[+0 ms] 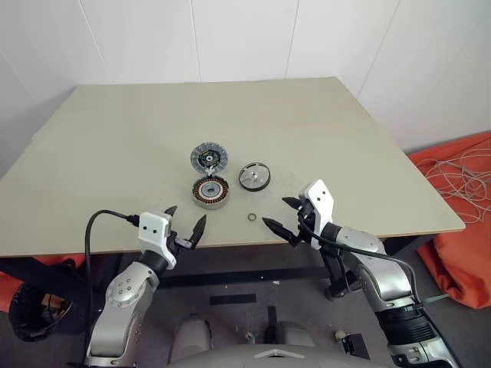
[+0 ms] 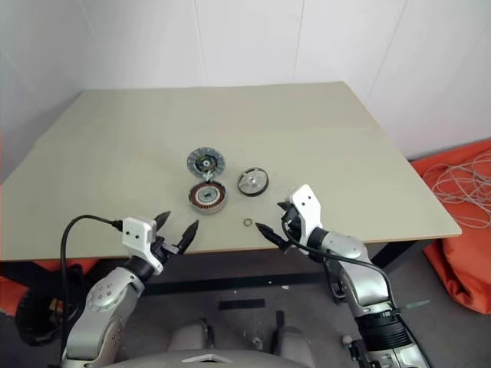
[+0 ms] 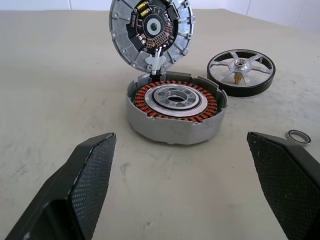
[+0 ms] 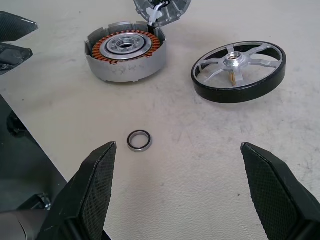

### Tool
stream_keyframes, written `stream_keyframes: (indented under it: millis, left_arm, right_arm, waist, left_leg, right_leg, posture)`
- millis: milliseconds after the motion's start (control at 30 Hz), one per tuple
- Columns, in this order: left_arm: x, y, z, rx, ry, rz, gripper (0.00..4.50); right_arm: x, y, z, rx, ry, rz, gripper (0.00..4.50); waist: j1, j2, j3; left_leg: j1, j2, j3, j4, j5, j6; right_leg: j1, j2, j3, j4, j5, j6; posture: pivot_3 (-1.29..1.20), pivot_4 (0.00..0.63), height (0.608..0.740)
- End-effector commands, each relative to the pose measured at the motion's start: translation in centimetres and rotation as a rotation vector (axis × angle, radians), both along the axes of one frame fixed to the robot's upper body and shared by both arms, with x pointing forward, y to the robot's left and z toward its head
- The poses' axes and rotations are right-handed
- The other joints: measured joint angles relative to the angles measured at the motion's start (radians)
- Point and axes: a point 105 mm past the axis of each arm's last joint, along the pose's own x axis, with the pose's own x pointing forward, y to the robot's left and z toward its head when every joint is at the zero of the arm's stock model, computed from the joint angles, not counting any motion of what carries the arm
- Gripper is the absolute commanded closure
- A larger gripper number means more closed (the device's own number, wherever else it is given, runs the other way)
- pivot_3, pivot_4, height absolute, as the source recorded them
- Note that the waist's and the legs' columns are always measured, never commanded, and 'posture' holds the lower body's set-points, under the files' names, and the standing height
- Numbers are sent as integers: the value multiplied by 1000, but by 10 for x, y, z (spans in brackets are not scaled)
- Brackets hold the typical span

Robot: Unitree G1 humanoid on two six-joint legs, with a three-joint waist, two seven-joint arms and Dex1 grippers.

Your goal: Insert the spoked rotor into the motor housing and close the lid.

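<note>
Risk is lying in the small ring (image 4: 139, 140) near the spread right end effector (image 1: 283, 215), which could be knocking it while reaching for the spoked rotor (image 1: 254, 176).

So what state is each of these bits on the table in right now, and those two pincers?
motor housing: open, no rotor inside, windings showing
lid: tipped up behind the housing
spoked rotor: lying flat on the table, loose
small ring: lying loose
left pincer: open, holding nothing
right pincer: open, holding nothing

walls (image 1: 245, 38): white panels | table (image 1: 153, 130): beige | floor (image 1: 460, 337): grey
</note>
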Motion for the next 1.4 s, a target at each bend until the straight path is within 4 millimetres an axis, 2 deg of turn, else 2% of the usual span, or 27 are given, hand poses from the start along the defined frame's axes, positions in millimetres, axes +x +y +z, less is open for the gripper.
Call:
stream_keyframes:
  millis: [33,367,700,867,1400]
  left_arm:
    - [1,-3,13,-8,-44,-21,36]
    - [2,-3,12,-8,-42,-22,36]
    - [0,-4,8,-16,-36,-29,36]
    - [-1,-3,6,-16,-33,-23,36]
    - [-2,-3,5,-14,-41,-9,36]
  right_arm:
    - [4,4,15,10,-65,13,0]
    - [5,8,15,-4,-64,18,0]
    - [18,37,17,-61,-66,109,0]
    - [19,48,12,-101,-35,175,0]
    - [20,60,-5,-172,58,240,0]
  waist:
    - [0,0,0]
    - [0,0,0]
    - [-1,0,0]
    - [-1,0,0]
    - [-1,0,0]
  left_leg:
    - [0,0,0,0,0,0]
    - [0,0,0,0,0,0]
    - [1,0,0,0,0,1]
    - [0,0,0,0,1,1]
    - [1,0,0,0,1,1]
  right_leg:
    - [0,0,0,0,0,0]
    - [0,0,0,0,1,-3]
    - [0,0,0,1,2,-3]
    - [-1,0,0,0,4,-7]
    - [0,0,0,1,4,-7]
  posture:
    - [0,0,740]
    - [0,0,740]
    - [0,0,740]
    - [0,0,740]
    - [0,0,740]
